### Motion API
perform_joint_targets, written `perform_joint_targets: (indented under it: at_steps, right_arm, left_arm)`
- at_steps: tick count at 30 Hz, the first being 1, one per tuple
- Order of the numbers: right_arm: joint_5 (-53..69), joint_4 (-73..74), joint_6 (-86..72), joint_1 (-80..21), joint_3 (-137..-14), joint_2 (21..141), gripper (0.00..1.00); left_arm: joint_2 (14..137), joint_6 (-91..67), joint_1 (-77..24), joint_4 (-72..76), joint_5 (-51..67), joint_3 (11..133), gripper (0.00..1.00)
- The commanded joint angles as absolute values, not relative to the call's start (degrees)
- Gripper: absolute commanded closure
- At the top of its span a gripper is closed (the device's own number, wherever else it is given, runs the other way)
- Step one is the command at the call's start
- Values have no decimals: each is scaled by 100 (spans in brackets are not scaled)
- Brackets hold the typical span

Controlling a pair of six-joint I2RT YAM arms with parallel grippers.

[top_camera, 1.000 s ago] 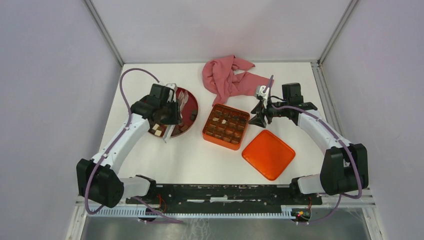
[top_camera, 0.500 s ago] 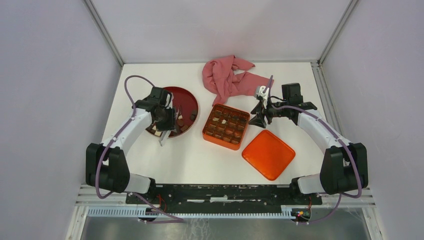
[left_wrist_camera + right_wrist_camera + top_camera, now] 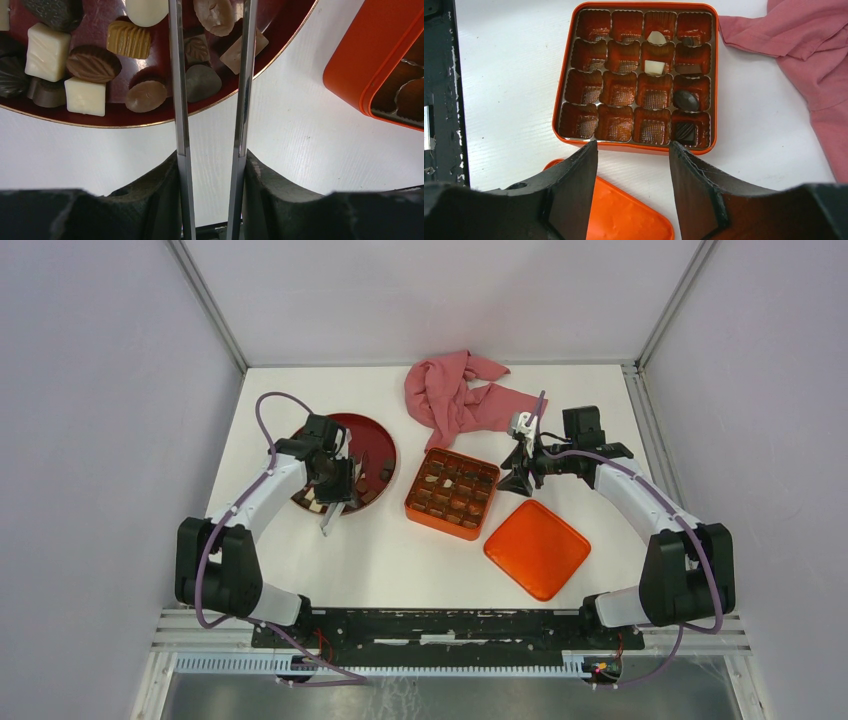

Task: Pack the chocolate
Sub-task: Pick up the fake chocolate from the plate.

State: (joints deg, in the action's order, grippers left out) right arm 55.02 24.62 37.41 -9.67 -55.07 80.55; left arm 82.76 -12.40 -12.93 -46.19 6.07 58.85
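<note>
Left wrist: leaf choc [image 3: 93, 63] long-axis horiz.

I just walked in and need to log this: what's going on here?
Two robot arms are packing chocolates into an orange tin. The left gripper, open, reaches over the dark-red plate, straddling a few chocolates at its edge but gripping none. The right gripper hangs open beside the tin, which holds only a handful. Its lid lies nearby.
</note>
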Motion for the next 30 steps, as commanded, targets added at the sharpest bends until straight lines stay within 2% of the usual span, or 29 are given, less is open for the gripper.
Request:
perform_joint_targets:
  at_steps: [1,13,30]
  right_arm:
    - [5669,2483,3842,-949,-5739,8095,40]
    - [5695,2495,3850,-949,-5738,8139,40]
    - [5704,2513,3861,-949,-5748,8149,40]
  left_arm:
    - [8157,-1016,-1273,-4564,518,6076,54]
    - [7737,-1090,-1325,-4743,493,6181,54]
    - [8123,-1081,-1348,-4731,435,6105,54]
